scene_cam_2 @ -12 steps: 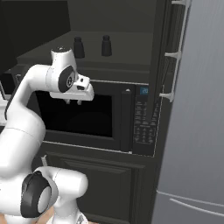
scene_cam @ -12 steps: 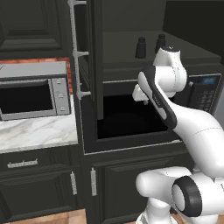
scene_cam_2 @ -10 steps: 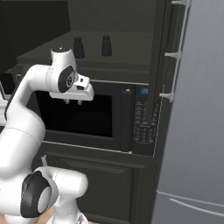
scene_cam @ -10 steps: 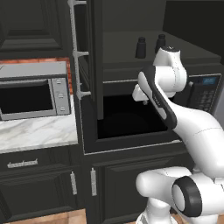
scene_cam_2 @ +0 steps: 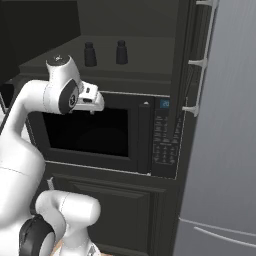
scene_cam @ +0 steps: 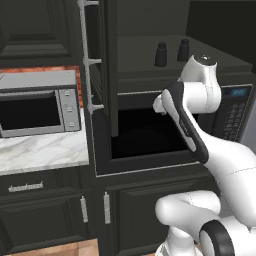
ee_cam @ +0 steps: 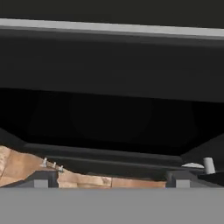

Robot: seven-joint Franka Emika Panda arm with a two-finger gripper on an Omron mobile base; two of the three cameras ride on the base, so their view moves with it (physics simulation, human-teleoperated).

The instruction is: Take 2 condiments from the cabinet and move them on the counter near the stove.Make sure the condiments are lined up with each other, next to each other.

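Look up at the tall black cabinet (scene_cam: pixel 100 75). Its door (scene_cam: pixel 102 65) is swung open to the left, and you can see the dark shelf (scene_cam: pixel 200 62) inside. Two small black bottles stand on that shelf, near the front edge. The left bottle (scene_cam: pixel 161 54) and the right bottle (scene_cam: pixel 183 50) both stand straight up, with their narrow round tops pointing at the ceiling. They are near each other but not touching. In the right base view you see them again, the left one at (scene_cam_2: pixel 90 54) and the right one at (scene_cam_2: pixel 121 52).

Under the shelf sits a black built-in microwave (scene_cam_2: pixel 100 132) with a button panel (scene_cam_2: pixel 162 137) on its right side. Its inside is dark and you can't tell what is in it.

Your hand (scene_cam_2: pixel 92 105) hangs in front of the top of that microwave, lower than the shelf and nearer to you than the bottles. It holds nothing. In the hand view the two fingertips (ee_cam: pixel 41 179) sit far apart at the bottom corners, so the hand is spread wide.

Off to the left, a silver microwave (scene_cam: pixel 37 107) sits on the white marble surface (scene_cam: pixel 42 150). To the right stands a grey fridge (scene_cam_2: pixel 225 150).
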